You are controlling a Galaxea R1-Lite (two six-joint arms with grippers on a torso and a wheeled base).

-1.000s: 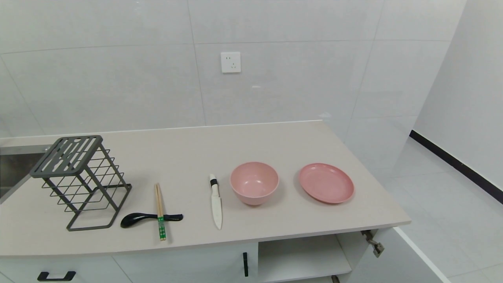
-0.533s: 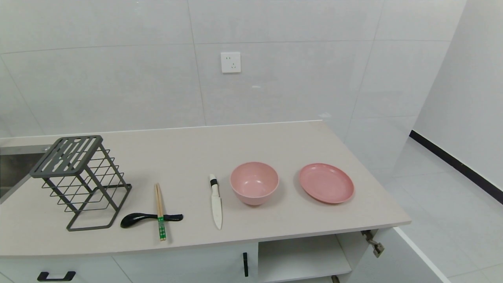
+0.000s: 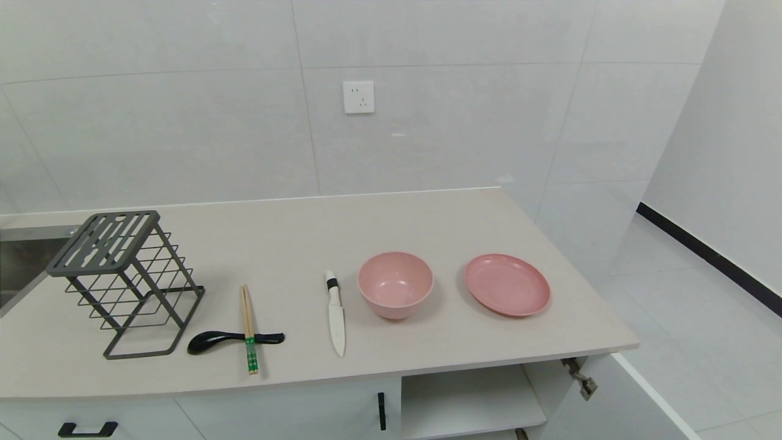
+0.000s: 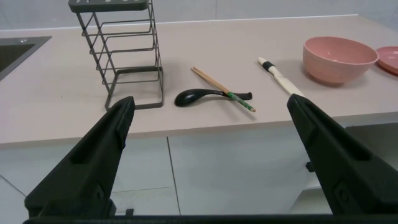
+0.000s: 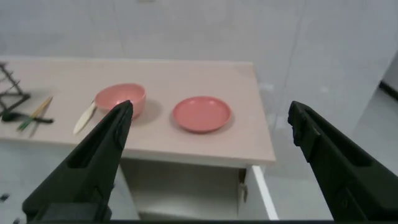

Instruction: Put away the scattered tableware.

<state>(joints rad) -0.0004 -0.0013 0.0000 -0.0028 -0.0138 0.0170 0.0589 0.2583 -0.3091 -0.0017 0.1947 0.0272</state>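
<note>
Knife [image 3: 335,313] on counter [image 3: 427,226], long axis front-back, tip twd front edge

Head looks down on the counter [image 3: 366,226]; wrists face its front, lower — all share the bowl [image 3: 395,284].

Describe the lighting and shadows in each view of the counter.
Head view: even, soft light; the pink bowl casts only a faint shadow. Left wrist view: a thin dark shadow sits under the black spoon. Right wrist view: flat light, barely any shadow beneath the pink plate.
</note>
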